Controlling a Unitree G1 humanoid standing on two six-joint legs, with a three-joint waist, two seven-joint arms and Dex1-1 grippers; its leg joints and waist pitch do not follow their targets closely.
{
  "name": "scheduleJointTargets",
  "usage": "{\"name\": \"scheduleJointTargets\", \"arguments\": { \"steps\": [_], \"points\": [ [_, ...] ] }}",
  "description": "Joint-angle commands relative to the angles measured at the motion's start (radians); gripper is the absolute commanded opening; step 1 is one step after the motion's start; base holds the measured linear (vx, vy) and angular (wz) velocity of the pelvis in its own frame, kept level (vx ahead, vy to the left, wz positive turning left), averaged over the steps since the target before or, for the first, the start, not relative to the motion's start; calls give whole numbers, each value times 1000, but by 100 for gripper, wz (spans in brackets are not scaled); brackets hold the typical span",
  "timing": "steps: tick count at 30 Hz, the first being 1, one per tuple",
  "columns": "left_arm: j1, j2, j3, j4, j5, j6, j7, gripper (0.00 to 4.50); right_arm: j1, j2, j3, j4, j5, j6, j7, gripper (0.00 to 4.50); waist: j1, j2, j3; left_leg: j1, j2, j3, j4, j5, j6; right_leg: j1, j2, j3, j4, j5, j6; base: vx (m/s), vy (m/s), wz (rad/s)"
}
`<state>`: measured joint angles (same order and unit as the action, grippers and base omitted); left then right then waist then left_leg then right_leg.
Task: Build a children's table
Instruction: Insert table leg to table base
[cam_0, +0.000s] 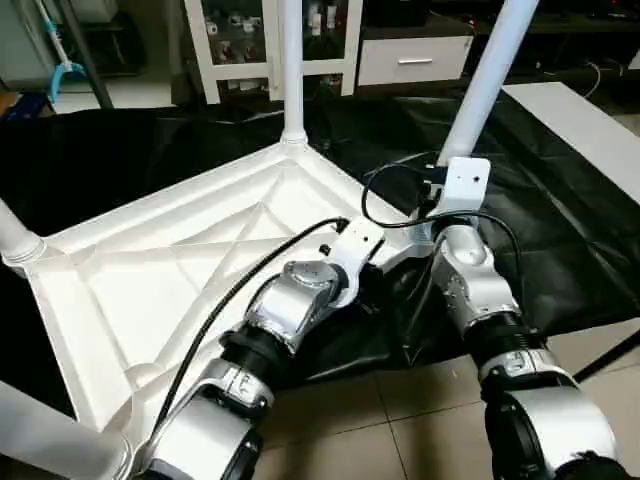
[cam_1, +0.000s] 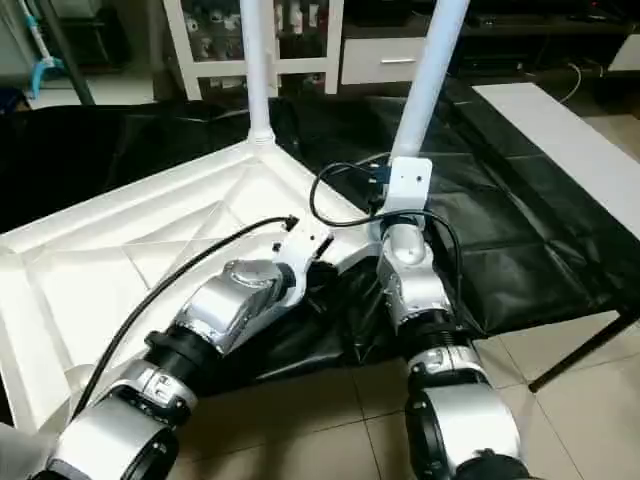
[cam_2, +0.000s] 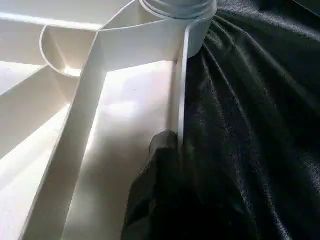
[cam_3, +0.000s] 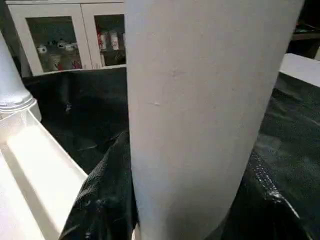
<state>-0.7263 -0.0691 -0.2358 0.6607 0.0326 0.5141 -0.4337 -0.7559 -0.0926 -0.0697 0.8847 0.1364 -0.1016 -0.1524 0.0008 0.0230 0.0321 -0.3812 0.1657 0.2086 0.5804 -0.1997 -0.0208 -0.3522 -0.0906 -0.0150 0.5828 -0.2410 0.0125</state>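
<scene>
The children's table top (cam_0: 200, 270) lies upside down on a black cloth, ribs up. White legs stand at its far corner (cam_0: 291, 70) and left corner (cam_0: 15, 238), and another leg (cam_0: 50, 435) crosses the near left. A further leg (cam_0: 487, 85) rises tilted from the right corner socket (cam_2: 177, 7). My right gripper (cam_3: 200, 210) is shut on this leg low down, a dark finger on either side. My left gripper (cam_2: 175, 145) is shut on the top's thin rim wall just below that socket; one black finger (cam_2: 162, 150) presses the wall's inner face, the other is lost against the cloth.
The black cloth (cam_0: 560, 230) spreads under and to the right of the table top. A white glass-door cabinet (cam_0: 240, 40) and a drawer unit (cam_0: 415, 60) stand behind. A white board (cam_0: 590, 120) lies at the far right. Tiled floor (cam_0: 400, 410) lies near my arms.
</scene>
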Motion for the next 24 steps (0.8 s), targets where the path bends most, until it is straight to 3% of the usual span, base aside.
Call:
{"name": "scheduleJointTargets", "arguments": {
  "steps": [1,11,12,16,18,20,24],
  "points": [
    [-34,50,87,-20,-15,-28,51,0,75,-22,-60,147,4,51,-48,180,-3,0,-42,26,67,-34,-78,-176,32,8,-49,19,-54,59,-232,0,0,0],
    [-34,59,79,-15,-15,-28,43,0,49,-9,-46,170,-2,12,-1,180,-4,0,-45,20,63,-30,-68,-116,66,10,-51,19,-46,142,-246,0,0,0],
    [-34,60,76,-15,-16,-27,41,0,45,-7,-43,169,-1,4,16,215,-5,0,-45,21,64,-30,-68,-124,69,10,-51,19,-46,131,-248,0,0,0],
    [-31,65,70,-20,-20,-25,38,0,38,-9,-38,163,-5,1,21,255,-7,-1,-46,21,64,-30,-67,-123,74,8,-50,19,-46,113,-256,0,0,0],
    [-27,68,68,-24,-21,-24,35,0,36,-10,-38,161,-5,3,22,259,-5,-5,-50,19,64,-28,-60,-83,90,11,-52,20,-40,162,-264,0,0,0],
    [-22,72,65,-29,-22,-22,30,0,33,-12,-37,158,-8,1,26,292,-3,-7,-52,13,61,-26,-52,-43,125,11,-53,20,-33,218,-277,0,0,0],
    [-12,82,55,-42,-23,-16,15,0,30,-15,-36,150,-12,1,39,327,-4,-5,-49,13,63,-25,-54,-76,133,8,-53,19,-37,146,-278,0,0,0]
  ]
}}
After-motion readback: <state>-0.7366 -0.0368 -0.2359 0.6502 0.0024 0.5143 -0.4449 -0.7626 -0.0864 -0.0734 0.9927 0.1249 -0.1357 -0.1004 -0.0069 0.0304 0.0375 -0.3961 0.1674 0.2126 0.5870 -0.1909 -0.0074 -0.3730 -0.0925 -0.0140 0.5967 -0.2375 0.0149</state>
